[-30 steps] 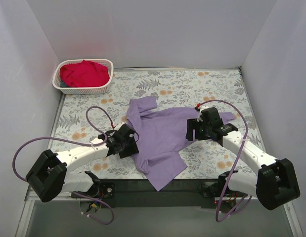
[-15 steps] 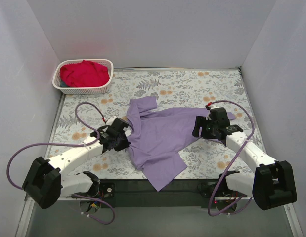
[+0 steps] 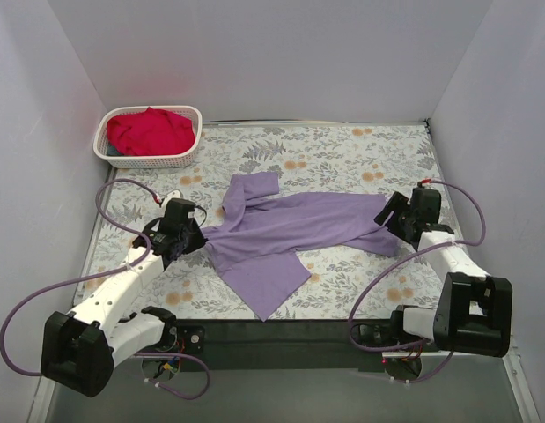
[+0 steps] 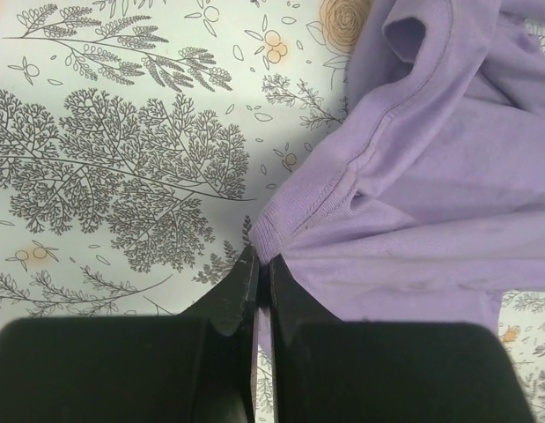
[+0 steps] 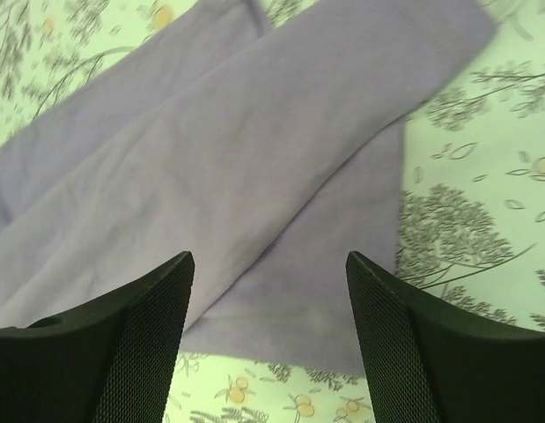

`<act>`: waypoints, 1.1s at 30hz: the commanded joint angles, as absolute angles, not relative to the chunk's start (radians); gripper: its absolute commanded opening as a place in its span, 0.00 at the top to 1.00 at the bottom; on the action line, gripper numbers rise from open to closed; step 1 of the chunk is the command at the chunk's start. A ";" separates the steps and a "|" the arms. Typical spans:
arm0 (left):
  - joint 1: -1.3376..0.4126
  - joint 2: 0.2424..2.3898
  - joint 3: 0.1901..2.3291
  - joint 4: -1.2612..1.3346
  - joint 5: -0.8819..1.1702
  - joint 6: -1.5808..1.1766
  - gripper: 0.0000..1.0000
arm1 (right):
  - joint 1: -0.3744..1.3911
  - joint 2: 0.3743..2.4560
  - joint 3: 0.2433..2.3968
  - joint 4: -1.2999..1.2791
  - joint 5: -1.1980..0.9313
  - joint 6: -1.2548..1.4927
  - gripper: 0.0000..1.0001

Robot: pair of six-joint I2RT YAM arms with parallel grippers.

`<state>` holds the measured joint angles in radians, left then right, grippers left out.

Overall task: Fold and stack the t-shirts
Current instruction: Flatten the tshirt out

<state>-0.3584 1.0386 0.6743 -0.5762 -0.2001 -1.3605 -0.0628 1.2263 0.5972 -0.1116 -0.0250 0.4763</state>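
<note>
The lavender t-shirt (image 3: 281, 233) lies stretched sideways across the middle of the floral table, with a flap hanging toward the near edge. My left gripper (image 3: 195, 236) is at its left tip, and in the left wrist view it (image 4: 263, 257) is shut on the ribbed collar of the shirt (image 4: 430, 176). My right gripper (image 3: 395, 217) is at the shirt's right end. In the right wrist view it (image 5: 268, 291) stands wide open above the cloth (image 5: 254, 159), holding nothing. The red t-shirt (image 3: 149, 130) lies crumpled in the basket.
The white lattice basket (image 3: 147, 159) stands at the back left corner. White walls close in the table on the left, back and right. Purple cables loop from both arms, one (image 3: 122, 187) over the table's left side.
Both arms have swung outward. The left gripper pulled the shirt's collar to the left, the right gripper moved right to the shirt's end, and the shirt now lies further left and is narrower from front to back.
</note>
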 commanded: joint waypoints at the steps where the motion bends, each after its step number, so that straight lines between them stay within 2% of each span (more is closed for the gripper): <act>1: -0.333 1.000 0.646 -0.520 -0.195 -1.292 1.00 | -0.129 1.258 0.624 -0.014 0.044 0.541 0.36; 10: -0.285 0.988 0.635 -0.472 -0.126 -1.246 1.00 | -0.264 1.367 0.635 0.090 0.043 0.549 0.38; 24: -0.261 0.985 0.635 -0.466 -0.106 -1.241 1.00 | -0.307 1.514 0.664 0.184 0.018 0.531 0.45; 30: -0.233 0.991 0.627 -0.453 -0.074 -1.249 1.00 | -0.310 1.584 0.687 0.206 -0.029 0.514 0.62; 31: -0.229 1.000 0.627 -0.451 -0.065 -1.250 1.00 | -0.310 1.589 0.696 0.207 -0.034 0.512 0.72; 33: -0.213 1.009 0.629 -0.445 -0.057 -1.256 1.00 | -0.310 1.600 0.709 0.207 -0.051 0.511 0.83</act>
